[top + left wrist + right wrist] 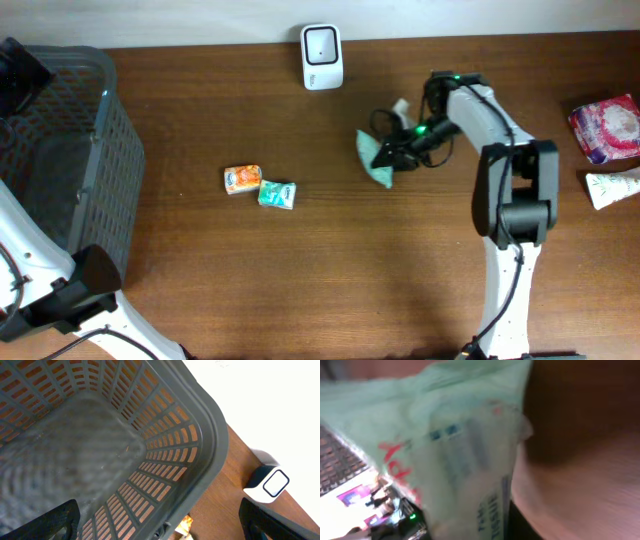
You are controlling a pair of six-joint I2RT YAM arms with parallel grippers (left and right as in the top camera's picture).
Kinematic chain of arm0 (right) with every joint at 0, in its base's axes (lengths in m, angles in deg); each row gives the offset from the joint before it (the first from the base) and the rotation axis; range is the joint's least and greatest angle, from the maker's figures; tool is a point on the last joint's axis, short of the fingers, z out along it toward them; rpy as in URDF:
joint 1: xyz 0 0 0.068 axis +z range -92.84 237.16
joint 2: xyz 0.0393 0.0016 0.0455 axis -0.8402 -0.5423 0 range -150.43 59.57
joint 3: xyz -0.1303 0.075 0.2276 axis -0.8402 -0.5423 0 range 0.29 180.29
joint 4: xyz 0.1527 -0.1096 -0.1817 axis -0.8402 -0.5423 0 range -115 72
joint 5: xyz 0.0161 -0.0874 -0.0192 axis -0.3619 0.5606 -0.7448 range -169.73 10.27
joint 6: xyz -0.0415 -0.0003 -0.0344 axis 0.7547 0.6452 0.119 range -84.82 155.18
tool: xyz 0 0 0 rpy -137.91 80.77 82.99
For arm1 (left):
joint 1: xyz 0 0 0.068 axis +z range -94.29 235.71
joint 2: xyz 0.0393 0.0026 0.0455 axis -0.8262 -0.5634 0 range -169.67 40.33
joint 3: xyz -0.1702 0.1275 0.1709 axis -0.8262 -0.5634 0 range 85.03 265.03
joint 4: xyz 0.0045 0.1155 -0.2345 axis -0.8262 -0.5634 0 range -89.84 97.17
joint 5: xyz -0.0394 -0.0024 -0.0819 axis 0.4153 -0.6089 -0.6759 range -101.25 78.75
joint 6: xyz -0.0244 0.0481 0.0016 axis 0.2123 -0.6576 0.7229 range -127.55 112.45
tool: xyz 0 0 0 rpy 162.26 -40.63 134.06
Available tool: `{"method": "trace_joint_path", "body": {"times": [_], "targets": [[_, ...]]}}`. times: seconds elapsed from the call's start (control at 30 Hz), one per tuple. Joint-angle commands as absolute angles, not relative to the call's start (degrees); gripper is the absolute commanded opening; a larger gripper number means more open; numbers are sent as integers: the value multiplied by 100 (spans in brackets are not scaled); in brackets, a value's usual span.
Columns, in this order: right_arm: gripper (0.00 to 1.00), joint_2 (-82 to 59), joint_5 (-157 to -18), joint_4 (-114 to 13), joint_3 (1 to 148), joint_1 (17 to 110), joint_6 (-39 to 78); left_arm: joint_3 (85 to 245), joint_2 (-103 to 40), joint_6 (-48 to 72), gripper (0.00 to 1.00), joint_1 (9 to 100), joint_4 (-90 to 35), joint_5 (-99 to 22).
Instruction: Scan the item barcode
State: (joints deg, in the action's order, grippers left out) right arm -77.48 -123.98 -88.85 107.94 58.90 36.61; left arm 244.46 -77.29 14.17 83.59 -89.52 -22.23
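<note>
Overhead: right hand pinched a green packet short of the scanner (left hand spread); barcode not yet scanned.

5 packets, 1 basket, 1 scanner.

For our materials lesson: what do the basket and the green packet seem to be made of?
The basket looks like grey moulded plastic, matt, given its slotted lattice walls. The green packet is probably thin plastic film, slightly glossy: crinkled, translucent.
</note>
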Motion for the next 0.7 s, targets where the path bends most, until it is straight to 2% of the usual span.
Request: {"method": "trace_joint_path", "body": {"times": [0.0, 0.07, 0.17, 0.2, 0.23, 0.27, 0.3, 0.37, 0.43, 0.5, 0.53, 0.6, 0.67], "targets": [[45, -7667, -11270, -8892, 10790, 5518, 3349, 24503, -7664, 1426, 99, 8363, -8954, -2241], [49, -7665, -10640, -8920, 10840, 5317, 3167, 24503, -7664, 1426, 99, 8363, -8954, -2241], [53, -7665, -10452, -9381, 11437, 5127, 3172, 24503, -7664, 1426, 99, 8363, -8954, -2241], [50, -7665, -10459, -9642, 11760, 5114, 3189, 24503, -7664, 1426, 99, 8363, -8954, -2241], [38, -7665, -10542, -9895, 12049, 5123, 3194, 24503, -7664, 1426, 99, 8363, -8954, -2241], [20, -7665, -10922, -10081, 12232, 5151, 3390, 24503, -7664, 1426, 99, 8363, -8954, -2241], [17, -7665, -11580, -10247, 12322, 5184, 3690, 24503, -7664, 1426, 99, 8363, -8954, -2241], [26, -7665, -11241, -10240, 12322, 5267, 3688, 24503, -7664, 1426, 99, 8363, -8954, -2241], [28, -7665, -11115, -10240, 12322, 5276, 3688, 24503, -7664, 1426, 99, 8363, -8954, -2241], [38, -7665, -10782, -10186, 12322, 5276, 3688, 24503, -7664, 1426, 99, 8363, -8954, -2241], [53, -7665, -10750, -10057, 12320, 5262, 3688, 24503, -7664, 1426, 99, 8363, -8954, -2241], [74, -7678, -10752, -9742, 12305, 5254, 3685, 24503, -7664, 1426, 99, 8363, -8954, -2241], [78, -7689, -10760, -9449, 12014, 5265, 3685, 24503, -7664, 1426, 99, 8363, -8954, -2241]]}}
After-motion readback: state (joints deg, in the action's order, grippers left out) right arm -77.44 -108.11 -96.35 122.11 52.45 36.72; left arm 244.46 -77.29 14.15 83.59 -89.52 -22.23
